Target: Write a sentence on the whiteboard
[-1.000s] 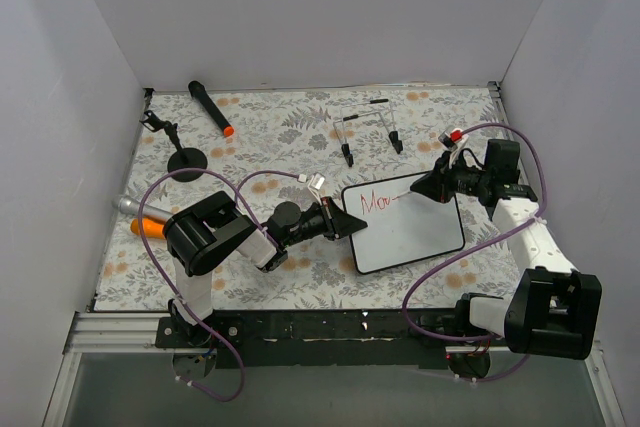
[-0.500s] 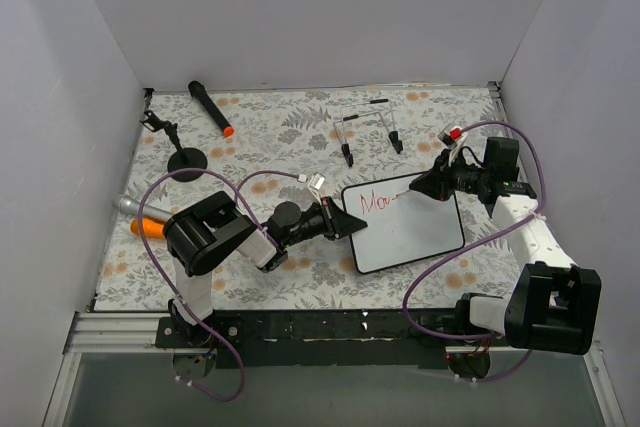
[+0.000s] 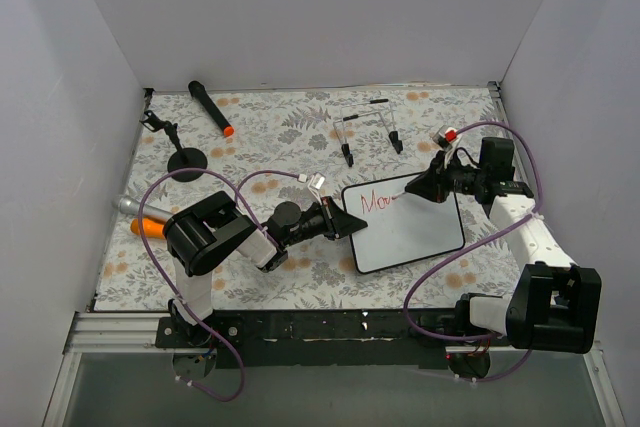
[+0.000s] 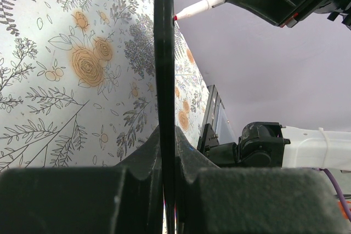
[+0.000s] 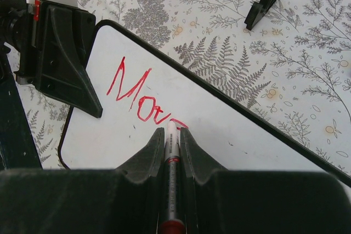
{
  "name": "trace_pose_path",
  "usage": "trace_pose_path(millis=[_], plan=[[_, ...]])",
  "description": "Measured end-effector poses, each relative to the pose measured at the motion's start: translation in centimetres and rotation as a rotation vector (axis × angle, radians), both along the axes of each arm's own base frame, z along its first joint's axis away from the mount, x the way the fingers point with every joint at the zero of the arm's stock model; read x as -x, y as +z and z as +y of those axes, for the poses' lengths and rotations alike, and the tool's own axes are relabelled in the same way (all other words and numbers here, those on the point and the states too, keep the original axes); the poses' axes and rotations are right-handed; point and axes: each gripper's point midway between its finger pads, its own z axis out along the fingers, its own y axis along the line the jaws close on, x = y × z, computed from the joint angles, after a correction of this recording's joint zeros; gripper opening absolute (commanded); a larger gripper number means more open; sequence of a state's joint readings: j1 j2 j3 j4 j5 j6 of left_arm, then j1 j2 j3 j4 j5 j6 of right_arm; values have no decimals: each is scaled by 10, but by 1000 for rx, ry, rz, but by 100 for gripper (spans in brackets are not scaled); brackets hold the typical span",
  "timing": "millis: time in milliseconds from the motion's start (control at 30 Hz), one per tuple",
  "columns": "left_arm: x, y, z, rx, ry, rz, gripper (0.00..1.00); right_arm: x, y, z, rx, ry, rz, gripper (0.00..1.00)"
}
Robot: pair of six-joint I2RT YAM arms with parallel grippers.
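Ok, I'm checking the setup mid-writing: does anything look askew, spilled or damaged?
Nothing spilled or damaged. The whiteboard sits skewed to the edges of the table. Its left edge is clamped in the left gripper, and the right gripper holds a red marker to it. That looks deliberate.

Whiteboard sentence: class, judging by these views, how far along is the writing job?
Done: red lettering reading "Mov" stands on the whiteboard. In hand: the left gripper clamps the board's edge; the right gripper holds the marker, tip at the next letter. Left: the rest of the sentence; most of the board is blank.
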State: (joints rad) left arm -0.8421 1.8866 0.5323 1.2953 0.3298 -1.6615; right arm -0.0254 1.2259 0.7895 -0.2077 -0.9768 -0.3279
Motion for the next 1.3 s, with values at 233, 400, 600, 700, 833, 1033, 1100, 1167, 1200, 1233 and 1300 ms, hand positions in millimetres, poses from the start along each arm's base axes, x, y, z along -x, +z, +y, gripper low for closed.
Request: trace_pose_path(millis=[233,400,600,700,833,1033,1100,1167,1200,1233,1300], plan=[[0,0,0,0,1,2,0,7,-6,0,18,19,17,1],[0,0,0,0,0,0,0,11,-7,-2,33,17,18,1],[0,0,0,-1,1,0,0,10,-8,-5,54,-1,31,1],[0,0,0,-1,0,-5,0,8,-6,-8,65,-16,33,1],[0,1,-1,-2,-2,-23,0,1,5,-14,75,-39,8,1],[1,2,-1,-3,-4,-37,0,3,39,-16,58,-26,-79,1],[1,2,-1,-3,-4,-41,0,5,47,-17,56,-23,-109,1],[1,2,-1,-4,-3,-42,0,7,52,-19,52,-22,-129,1],[1,2,-1,-4,-2,-43,0,8,54,-21,51,-27,-135,1],[1,2,-1,-5,-1,-45,0,7,55,-23,51,-34,-138,1],[1,3,0,-7,0,-49,0,6,56,-27,49,-47,-141,1]])
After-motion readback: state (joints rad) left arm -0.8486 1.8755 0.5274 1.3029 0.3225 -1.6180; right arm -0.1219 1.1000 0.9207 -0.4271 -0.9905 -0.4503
